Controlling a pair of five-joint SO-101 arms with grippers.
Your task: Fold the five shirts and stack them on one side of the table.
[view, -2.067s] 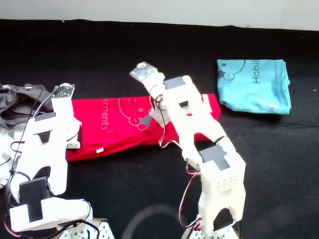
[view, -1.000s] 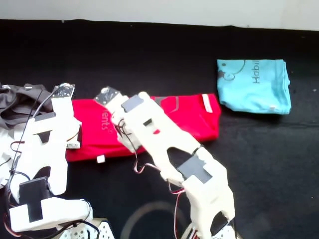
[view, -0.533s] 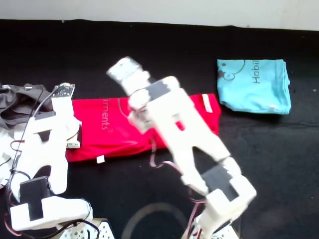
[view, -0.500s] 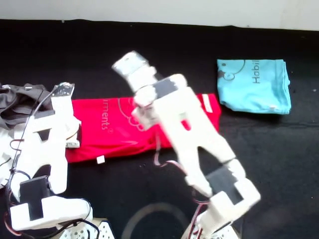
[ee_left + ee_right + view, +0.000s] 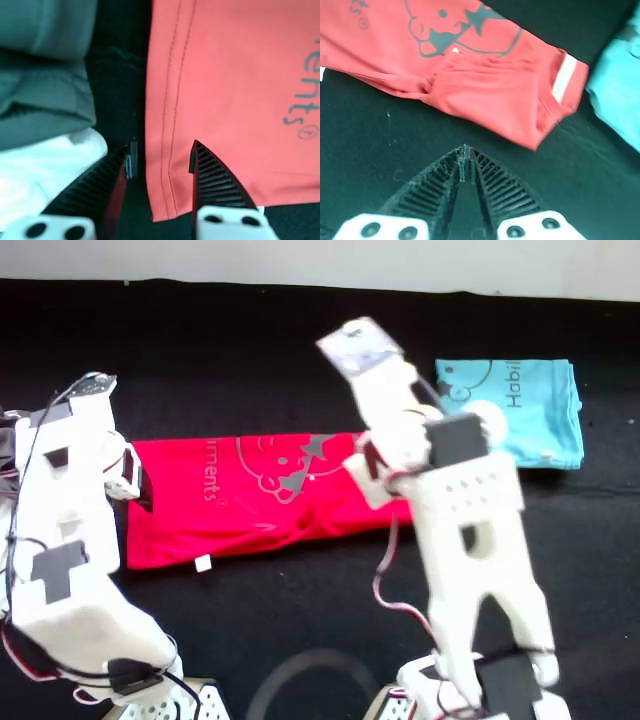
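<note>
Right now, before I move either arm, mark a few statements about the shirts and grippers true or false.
1. The left gripper is open, with one finger over the red shirt at its hem end. True.
2. The right gripper is shut on the red shirt. False: it is shut on nothing, over bare table near the collar end.
3. The blue shirt lies folded, apart from the red shirt. True.
4. The red shirt is stacked on the blue shirt. False: it lies alone on the table.
</note>
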